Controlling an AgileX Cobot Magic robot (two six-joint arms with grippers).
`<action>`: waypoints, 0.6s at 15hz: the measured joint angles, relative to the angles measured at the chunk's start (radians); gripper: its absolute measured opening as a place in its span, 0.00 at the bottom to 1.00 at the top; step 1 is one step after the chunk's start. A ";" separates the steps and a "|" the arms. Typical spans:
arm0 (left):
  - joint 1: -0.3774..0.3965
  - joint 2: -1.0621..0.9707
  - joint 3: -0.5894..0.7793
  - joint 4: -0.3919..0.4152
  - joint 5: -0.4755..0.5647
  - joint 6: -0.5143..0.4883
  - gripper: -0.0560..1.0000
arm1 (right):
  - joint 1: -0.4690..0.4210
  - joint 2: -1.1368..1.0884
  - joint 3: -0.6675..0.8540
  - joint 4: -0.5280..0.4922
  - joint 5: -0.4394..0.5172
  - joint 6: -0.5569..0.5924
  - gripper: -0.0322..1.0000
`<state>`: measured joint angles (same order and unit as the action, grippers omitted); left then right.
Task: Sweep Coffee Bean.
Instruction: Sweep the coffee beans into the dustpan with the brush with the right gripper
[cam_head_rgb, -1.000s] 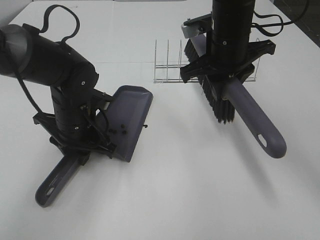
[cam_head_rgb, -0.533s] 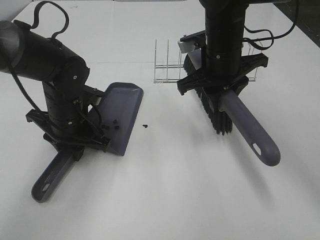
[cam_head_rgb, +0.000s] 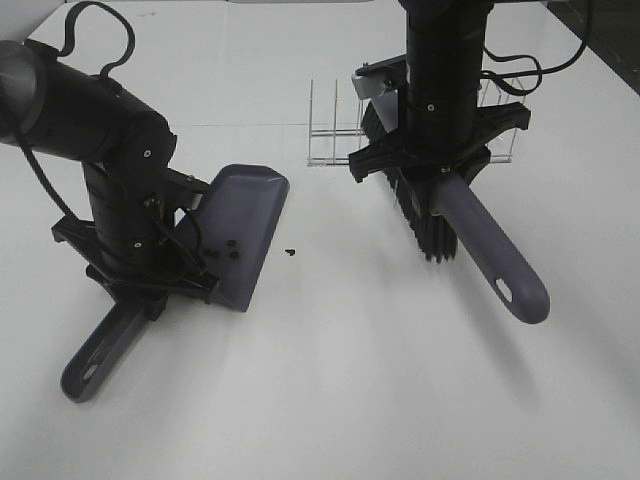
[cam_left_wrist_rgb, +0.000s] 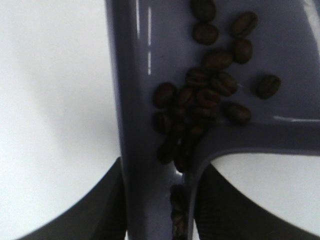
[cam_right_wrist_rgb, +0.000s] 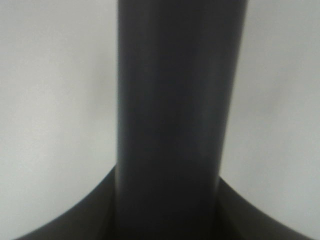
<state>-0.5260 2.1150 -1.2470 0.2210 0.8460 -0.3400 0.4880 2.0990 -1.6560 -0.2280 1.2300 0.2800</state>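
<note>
A purple dustpan (cam_head_rgb: 245, 225) lies on the white table at the left, and my left gripper (cam_head_rgb: 150, 285) is shut on its handle (cam_head_rgb: 100, 350). Several coffee beans (cam_left_wrist_rgb: 200, 95) lie piled in the pan near the handle; a few show as beans in the pan (cam_head_rgb: 225, 252) from above. One loose coffee bean (cam_head_rgb: 290, 252) lies on the table just right of the pan's lip. My right gripper (cam_head_rgb: 440, 165) is shut on a purple brush (cam_head_rgb: 490, 250), held over the table at the right, black bristles (cam_head_rgb: 425, 225) facing the pan. The brush handle (cam_right_wrist_rgb: 170, 110) fills the right wrist view.
A clear wire rack (cam_head_rgb: 335, 135) stands on the table behind the brush, partly hidden by the right arm. The white tabletop (cam_head_rgb: 330, 380) spreads in front of both tools. A dark strip runs past the table's far right edge.
The left arm pulled the dustpan leftward, leaving one bean on the table beside its lip. The right arm carried the brush slightly left and toward the pan.
</note>
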 joint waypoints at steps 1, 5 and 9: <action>0.000 0.001 0.000 0.001 0.000 0.000 0.35 | 0.000 0.007 -0.012 0.000 0.001 0.000 0.29; 0.000 0.003 0.000 0.001 0.001 0.007 0.35 | 0.000 0.099 -0.115 0.006 0.000 0.001 0.29; 0.000 0.003 0.000 0.006 -0.005 0.013 0.35 | 0.000 0.209 -0.198 0.091 0.000 0.001 0.29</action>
<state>-0.5260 2.1180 -1.2470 0.2270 0.8410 -0.3270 0.4880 2.3080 -1.8540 -0.1370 1.2300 0.2810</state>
